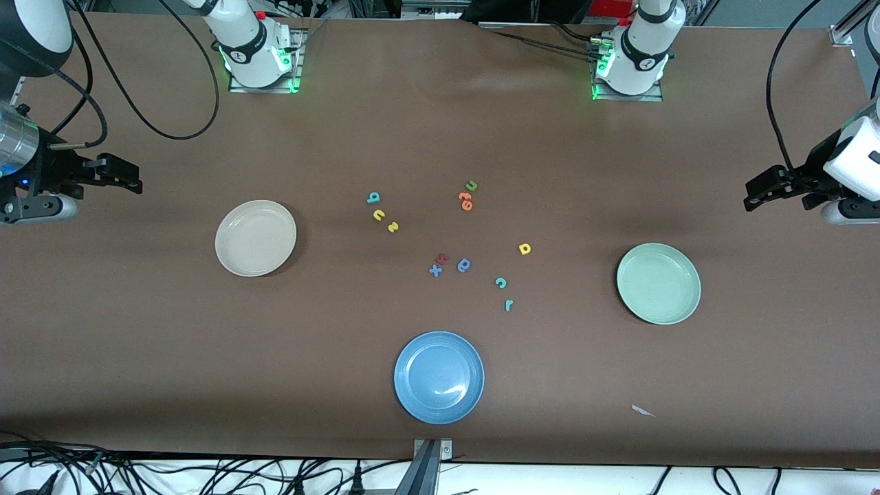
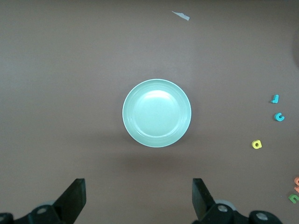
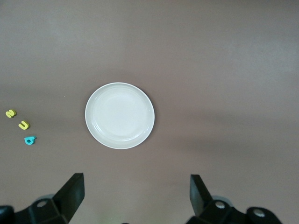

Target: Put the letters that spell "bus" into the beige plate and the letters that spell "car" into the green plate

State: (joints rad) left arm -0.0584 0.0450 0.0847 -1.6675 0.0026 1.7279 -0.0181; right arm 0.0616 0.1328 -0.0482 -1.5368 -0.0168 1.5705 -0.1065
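The beige plate [image 1: 256, 238] [image 3: 119, 115] lies bare toward the right arm's end. Beside it toward the middle sit the teal b [image 1: 373, 198] [image 3: 29, 139], yellow u [image 1: 378, 215] [image 3: 23, 125] and yellow s [image 1: 392, 227] [image 3: 10, 113]. The green plate [image 1: 658, 283] [image 2: 157, 113] lies bare toward the left arm's end, with the yellow a [image 1: 524, 249] [image 2: 256, 144], teal c [image 1: 501, 282] [image 2: 279, 116] and teal r [image 1: 509, 305] [image 2: 275, 99] nearer the middle. My right gripper [image 1: 127, 175] [image 3: 135, 184] hangs open and holds nothing over the table's right-arm end. My left gripper [image 1: 751, 194] [image 2: 139, 186] hangs likewise over the left-arm end.
A blue plate [image 1: 438, 377] lies near the front edge. A green u [image 1: 471, 185] and orange letters [image 1: 466, 201] sit mid-table; a blue x [image 1: 435, 271], a red letter [image 1: 443, 258] and a blue a-like letter [image 1: 465, 265] cluster nearer the camera. A paper scrap [image 1: 643, 410] lies near the front edge.
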